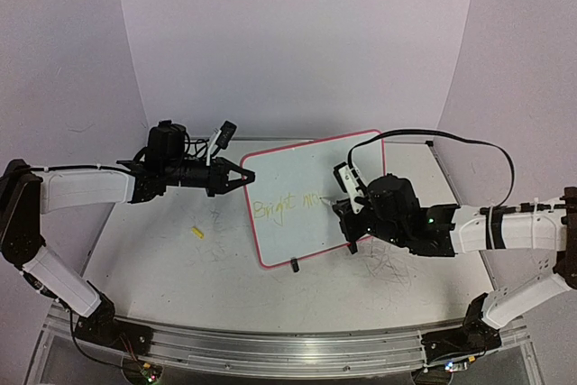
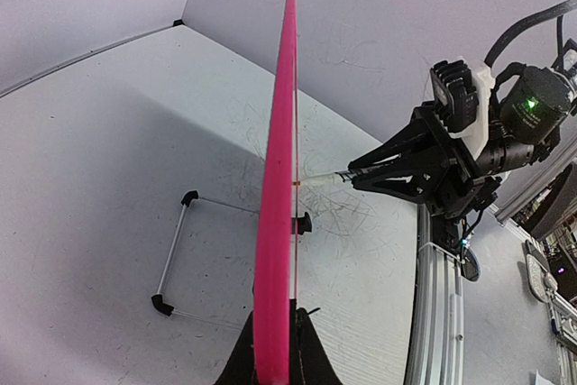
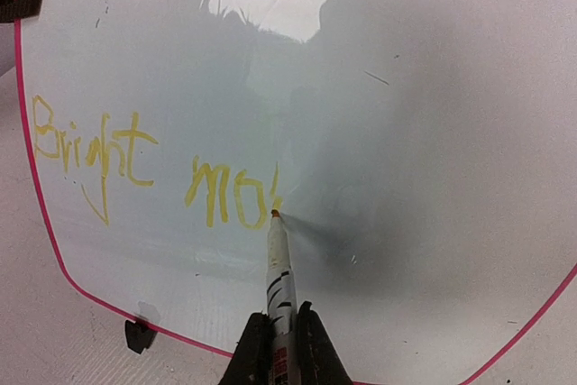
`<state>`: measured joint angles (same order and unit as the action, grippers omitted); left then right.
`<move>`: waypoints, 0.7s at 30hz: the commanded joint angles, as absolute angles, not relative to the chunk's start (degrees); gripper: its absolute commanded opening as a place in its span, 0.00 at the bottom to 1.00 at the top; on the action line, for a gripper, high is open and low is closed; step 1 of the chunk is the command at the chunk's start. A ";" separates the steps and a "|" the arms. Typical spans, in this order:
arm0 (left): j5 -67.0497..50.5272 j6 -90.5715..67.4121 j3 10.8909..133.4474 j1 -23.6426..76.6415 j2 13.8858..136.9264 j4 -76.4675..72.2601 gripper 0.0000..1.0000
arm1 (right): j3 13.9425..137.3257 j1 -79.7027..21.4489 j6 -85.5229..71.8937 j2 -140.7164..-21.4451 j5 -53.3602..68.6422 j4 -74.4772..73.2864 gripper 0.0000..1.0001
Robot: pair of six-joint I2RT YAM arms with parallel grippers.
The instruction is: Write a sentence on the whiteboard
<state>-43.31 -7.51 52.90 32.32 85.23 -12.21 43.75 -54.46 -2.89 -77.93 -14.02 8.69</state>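
The whiteboard (image 1: 306, 200) sits mid-desk between the two arms, turned askew, with its pink rim showing all round. The sentence (image 3: 135, 169) reads "Bright mo" in yellow on the board's left half. The white to the right of the writing and above it is bare up to the rim.

The right tool (image 3: 278, 340) is closed on a marker (image 3: 278, 263), whose tip touches the board just right of the "o". The left tool (image 1: 245, 178) is clamped on the board's left corner. In the left wrist view the board is edge-on, rising from between that tool's fingers (image 2: 239, 362).

A small black clip (image 1: 295, 266) sticks out from the near edge. On the board's back side a thin wire frame (image 2: 176, 259) with black end caps lies on the desk (image 1: 162, 250).

A small yellow piece (image 1: 196, 233) lies well left of the board. Grey scribbles (image 1: 388, 268) mark the desk under the right arm, and a black cable (image 1: 469, 146) loops above it.
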 commanded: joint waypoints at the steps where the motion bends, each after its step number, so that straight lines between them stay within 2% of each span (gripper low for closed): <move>1: -39.82 -0.09 52.82 32.70 85.62 -8.44 0.00 | 44.58 -54.56 -4.42 -78.58 -14.80 7.12 0.00; 21: -39.97 -0.09 52.82 32.70 85.85 -8.44 0.00 | 44.26 -54.93 -4.92 -79.52 -14.42 6.86 0.00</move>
<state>-43.24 -7.53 52.90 32.29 85.23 -12.06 43.75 -55.04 -4.06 -78.70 -13.61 7.54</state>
